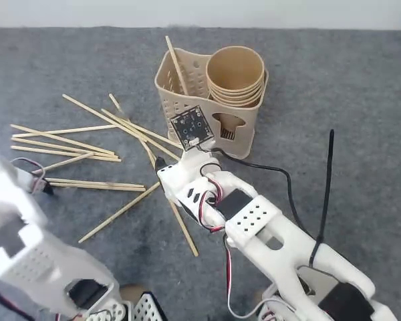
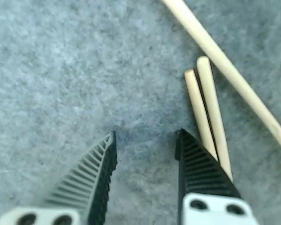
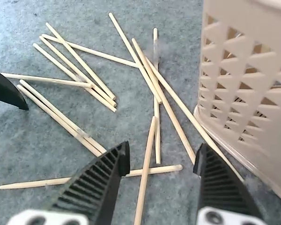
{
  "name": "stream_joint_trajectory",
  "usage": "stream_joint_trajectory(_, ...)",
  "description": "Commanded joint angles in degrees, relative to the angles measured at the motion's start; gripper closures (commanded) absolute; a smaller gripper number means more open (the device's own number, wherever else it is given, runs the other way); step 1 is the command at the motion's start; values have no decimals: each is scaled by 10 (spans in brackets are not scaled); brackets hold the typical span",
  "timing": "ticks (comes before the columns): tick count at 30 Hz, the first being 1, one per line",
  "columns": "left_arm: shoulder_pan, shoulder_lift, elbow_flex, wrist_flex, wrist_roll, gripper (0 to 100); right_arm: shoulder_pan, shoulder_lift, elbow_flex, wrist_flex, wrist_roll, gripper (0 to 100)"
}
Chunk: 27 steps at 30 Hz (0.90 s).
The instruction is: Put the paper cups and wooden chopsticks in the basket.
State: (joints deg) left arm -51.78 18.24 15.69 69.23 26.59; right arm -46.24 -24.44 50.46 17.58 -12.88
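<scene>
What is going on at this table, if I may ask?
Two robot arms are clearing up. The paper cups sit stacked in the basket with one chopstick standing beside them; the other chopsticks lie scattered on the grey table. The right claw hangs open over some near the basket; the left claw is open, low beside a pair. Neither holds anything.
</scene>
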Motion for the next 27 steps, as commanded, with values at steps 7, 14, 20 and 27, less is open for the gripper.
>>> stream_joint_trajectory(7, 33, -252, 168, -113, -7, 802, -3, -22, -3, -11, 11, 768)
stream_joint_trajectory(14, 69, -202, 158, -184, -5, 803, -3, -22, -3, -11, 11, 768)
stream_joint_trajectory(20, 73, -100, 76, -184, -5, 805, -3, -22, -3, -11, 11, 768)
stream_joint_trajectory(27, 73, -33, 29, -184, -5, 918, -3, -22, -3, -11, 11, 768)
